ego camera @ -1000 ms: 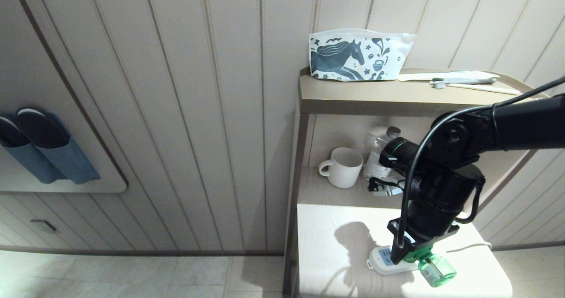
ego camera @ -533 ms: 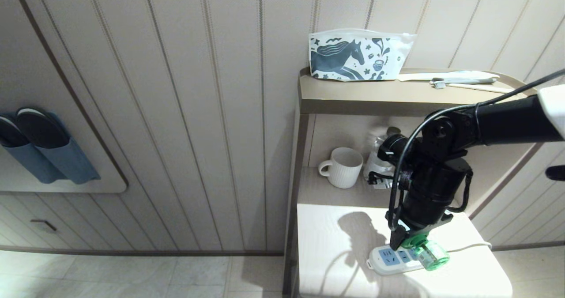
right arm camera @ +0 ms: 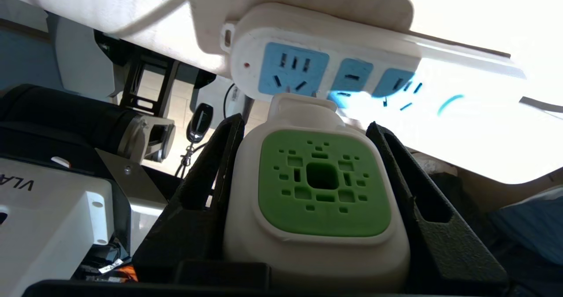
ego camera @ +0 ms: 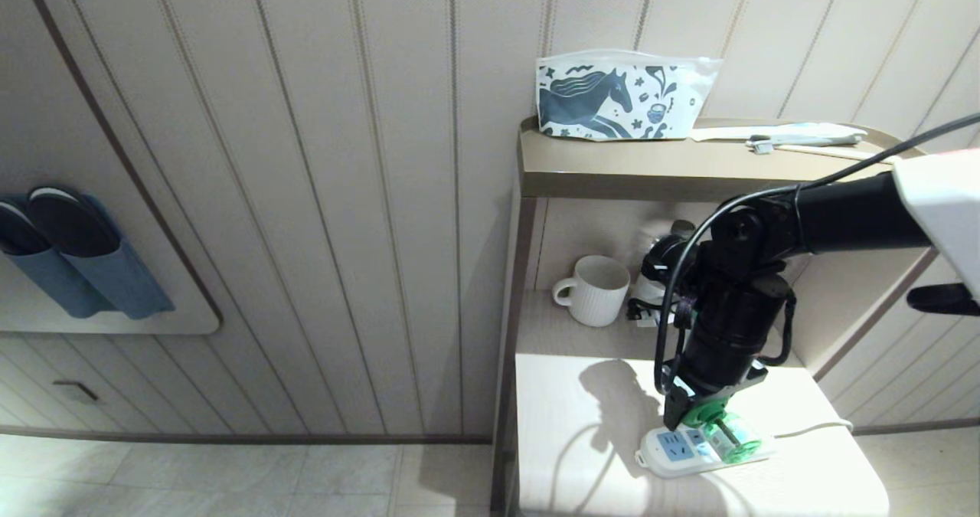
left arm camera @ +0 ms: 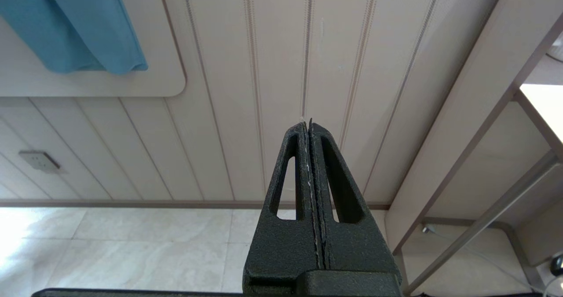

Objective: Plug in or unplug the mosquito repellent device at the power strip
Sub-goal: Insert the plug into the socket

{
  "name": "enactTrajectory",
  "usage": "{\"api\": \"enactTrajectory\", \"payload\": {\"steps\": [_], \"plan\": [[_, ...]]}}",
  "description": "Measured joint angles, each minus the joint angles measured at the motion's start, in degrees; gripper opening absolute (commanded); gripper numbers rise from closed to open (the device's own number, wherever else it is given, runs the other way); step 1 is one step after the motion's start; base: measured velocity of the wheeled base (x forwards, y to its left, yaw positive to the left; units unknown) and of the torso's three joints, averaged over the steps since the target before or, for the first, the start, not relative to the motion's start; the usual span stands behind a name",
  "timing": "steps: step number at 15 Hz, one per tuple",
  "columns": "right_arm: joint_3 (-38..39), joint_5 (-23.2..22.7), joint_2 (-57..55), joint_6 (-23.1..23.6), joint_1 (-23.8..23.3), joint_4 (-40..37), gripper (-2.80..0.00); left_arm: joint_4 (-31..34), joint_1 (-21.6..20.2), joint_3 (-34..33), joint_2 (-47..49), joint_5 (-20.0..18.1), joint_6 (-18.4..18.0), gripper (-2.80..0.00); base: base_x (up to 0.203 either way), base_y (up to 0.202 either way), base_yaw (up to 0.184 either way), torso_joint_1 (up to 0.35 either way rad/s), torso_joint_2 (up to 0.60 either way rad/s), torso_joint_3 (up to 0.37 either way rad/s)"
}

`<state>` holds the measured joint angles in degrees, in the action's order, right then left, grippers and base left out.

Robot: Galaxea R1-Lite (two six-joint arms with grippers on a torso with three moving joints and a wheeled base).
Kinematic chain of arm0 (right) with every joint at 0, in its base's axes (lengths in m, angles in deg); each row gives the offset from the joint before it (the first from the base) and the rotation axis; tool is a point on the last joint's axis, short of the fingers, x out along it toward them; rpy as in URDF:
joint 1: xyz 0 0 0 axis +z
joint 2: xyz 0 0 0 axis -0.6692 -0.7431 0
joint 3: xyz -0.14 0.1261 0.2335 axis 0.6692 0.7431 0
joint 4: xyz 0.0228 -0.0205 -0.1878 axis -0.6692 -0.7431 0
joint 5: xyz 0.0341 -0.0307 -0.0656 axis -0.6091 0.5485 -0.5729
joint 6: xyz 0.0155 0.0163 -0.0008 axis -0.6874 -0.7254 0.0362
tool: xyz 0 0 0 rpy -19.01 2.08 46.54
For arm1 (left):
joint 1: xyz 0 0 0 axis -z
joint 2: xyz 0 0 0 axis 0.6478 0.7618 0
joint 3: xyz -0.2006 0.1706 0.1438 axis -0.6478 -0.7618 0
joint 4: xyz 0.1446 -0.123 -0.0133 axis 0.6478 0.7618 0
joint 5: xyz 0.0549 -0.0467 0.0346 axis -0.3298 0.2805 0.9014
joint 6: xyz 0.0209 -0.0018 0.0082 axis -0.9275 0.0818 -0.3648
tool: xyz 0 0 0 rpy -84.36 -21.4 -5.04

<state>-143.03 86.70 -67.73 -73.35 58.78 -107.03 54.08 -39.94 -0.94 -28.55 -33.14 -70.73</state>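
A panelled wall backs a two-level stand: its upper shelf (ego camera: 612, 168) carries a horse-print pouch (ego camera: 620, 96), the recess below holds a white mug (ego camera: 596, 289), and the pale lower top (ego camera: 582, 410) bears the power strip (ego camera: 674, 449) near its front edge. We note what has changed over the last second: the right gripper (ego camera: 700, 417), which hung farther toward the front right corner with the green bottle tipped out past the strip's end, now stands more upright and directly over the strip's blue socket faces. The mosquito repellent device (right arm camera: 323, 196) sits pinched between the two black fingers (right arm camera: 206, 187), which press on its white sides; its vented green face looks back at the wrist camera and its plug end points at the strip (right arm camera: 325, 68). In the head view the device (ego camera: 723, 436) appears to lie at the strip's surface, between the first and second sockets, but we cannot tell whether the prongs have entered any slots. We judge that this is the alignment stage of plugging in: the remaining move calls for squaring the prongs to one socket and pressing straight in, since a skewed push could slide the light strip across the smooth top. The left gripper (left arm camera: 310, 191) stays parked away from the stand, its jaws pressed together, facing the wall.
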Motion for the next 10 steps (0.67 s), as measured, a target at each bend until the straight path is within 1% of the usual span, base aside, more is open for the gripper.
{"api": "enactTrajectory", "payload": {"steps": [10], "plan": [[0.7,-0.1,-1.4,-0.1,0.1,-0.1,-2.80,0.0,0.0,0.0,0.0,0.0,0.0,-2.80,0.000,0.000,0.000,0.000,0.00,0.000]]}}
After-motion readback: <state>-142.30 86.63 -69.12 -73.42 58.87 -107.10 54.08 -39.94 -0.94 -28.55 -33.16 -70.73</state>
